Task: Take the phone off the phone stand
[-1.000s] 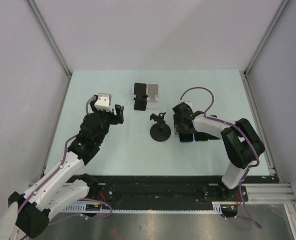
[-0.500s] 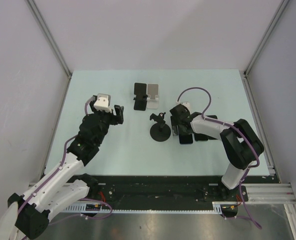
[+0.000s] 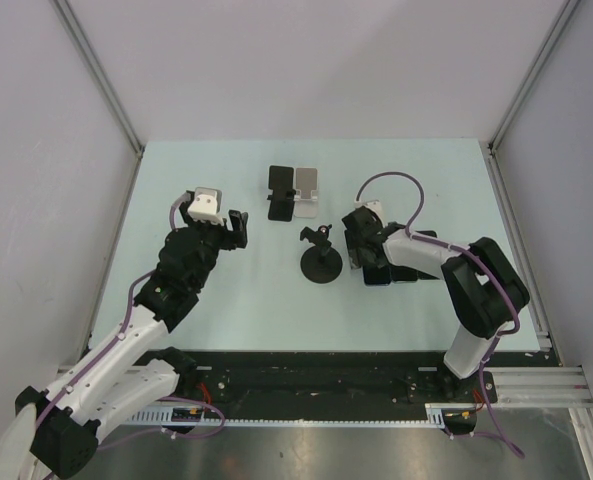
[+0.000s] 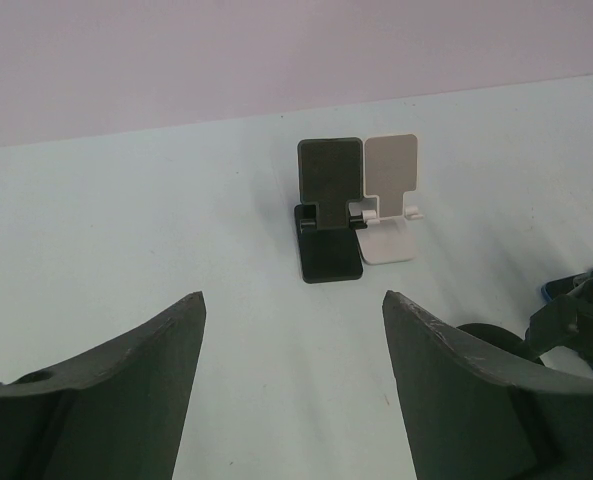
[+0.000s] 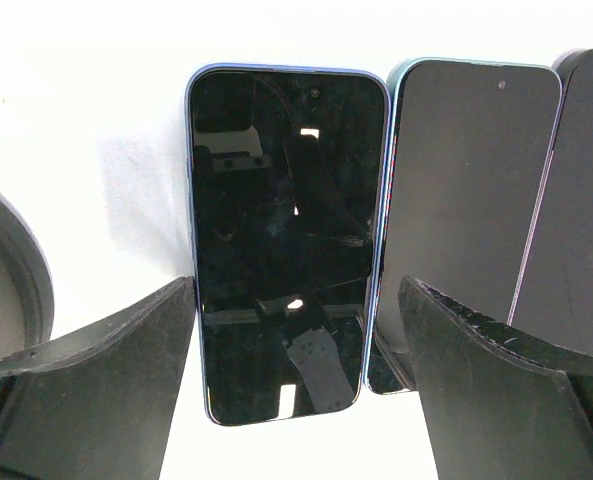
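Three dark phones lie flat side by side on the table. The leftmost has a blue edge (image 5: 281,240) (image 3: 374,274); a second (image 5: 466,200) lies beside it and a third (image 5: 586,200) beyond. My right gripper (image 5: 296,292) (image 3: 364,252) is open and empty, low over the near end of the blue-edged phone, one finger on each side. A black round-based stand (image 3: 321,262) (image 5: 6,280) stands just left of it with its clamp empty. My left gripper (image 4: 294,298) (image 3: 238,228) is open and empty, left of the stands.
A black folding stand (image 4: 328,210) (image 3: 281,195) and a white one (image 4: 389,200) (image 3: 307,192) stand side by side at the back middle, both empty. The round stand shows at the right edge of the left wrist view (image 4: 576,320). Grey walls enclose the table.
My right gripper has shifted slightly left over the flat phones. The phones, the stands and the left arm have not moved.
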